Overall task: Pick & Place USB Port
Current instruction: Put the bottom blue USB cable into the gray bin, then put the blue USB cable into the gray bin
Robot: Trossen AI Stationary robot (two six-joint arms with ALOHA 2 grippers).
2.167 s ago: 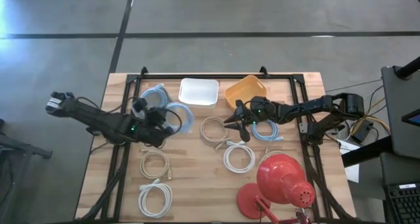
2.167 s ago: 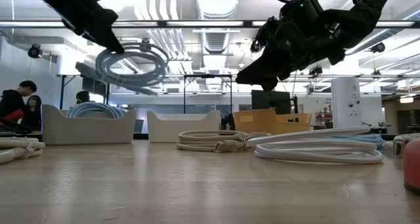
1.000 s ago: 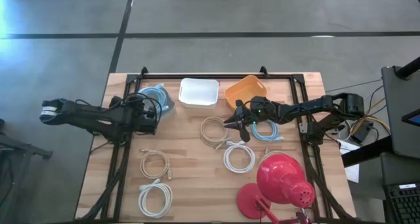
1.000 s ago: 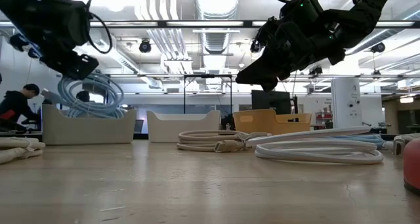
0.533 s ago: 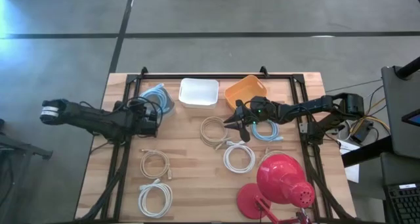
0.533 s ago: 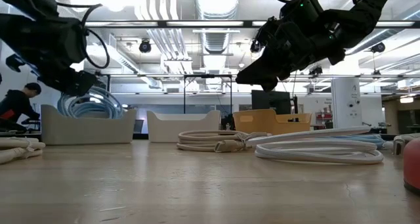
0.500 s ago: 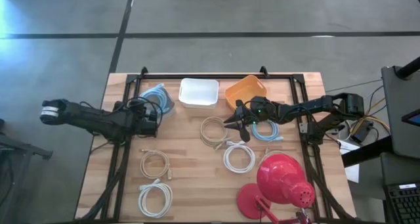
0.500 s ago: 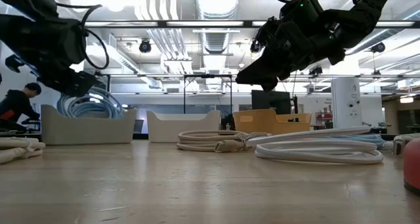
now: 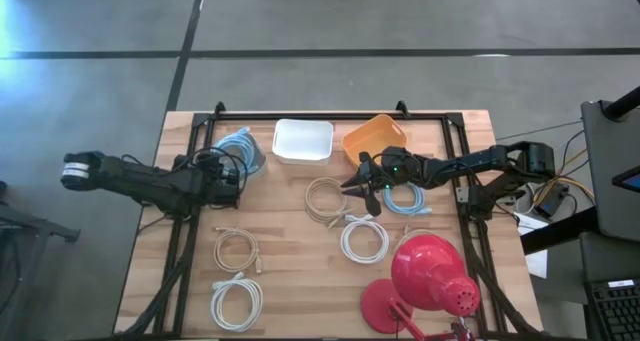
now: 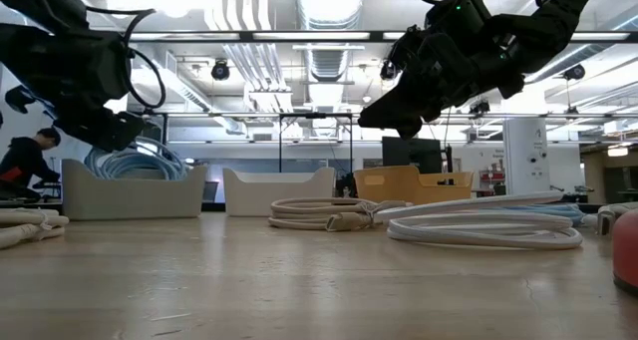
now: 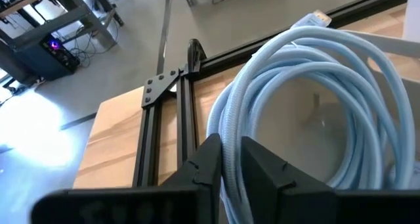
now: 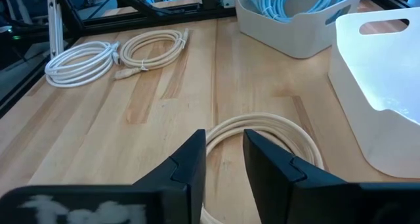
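Note:
My left gripper (image 9: 230, 171) is shut on a coiled light blue cable (image 11: 315, 79) at the table's far left. The coil sits partly inside the leftmost white bin (image 9: 252, 159). In the low view the lower part of the coil (image 10: 135, 161) is hidden behind the bin's wall (image 10: 135, 195). My right gripper (image 9: 352, 188) hangs open above the table's middle. It is over the edge of a beige cable coil (image 12: 262, 129) and touches nothing. My left gripper pinches several strands on one side of the blue coil (image 11: 230, 135) between its two fingers (image 11: 259, 161), which lie along the strands. The coil stretches away from the fingers into the bin, with its connector end (image 11: 318, 17) near the far rim. Whether it rests on the bin's bottom is hidden.
An empty white bin (image 9: 303, 139) and an orange bin (image 9: 374, 138) stand along the far edge. Cable coils lie on the wood: light blue (image 9: 405, 198), white (image 9: 363, 241) and beige. A red lamp (image 9: 430, 276) stands at the near right.
My left gripper has moved a little toward the bin and come down. The blue coil has sunk lower into the leftmost bin, still held.

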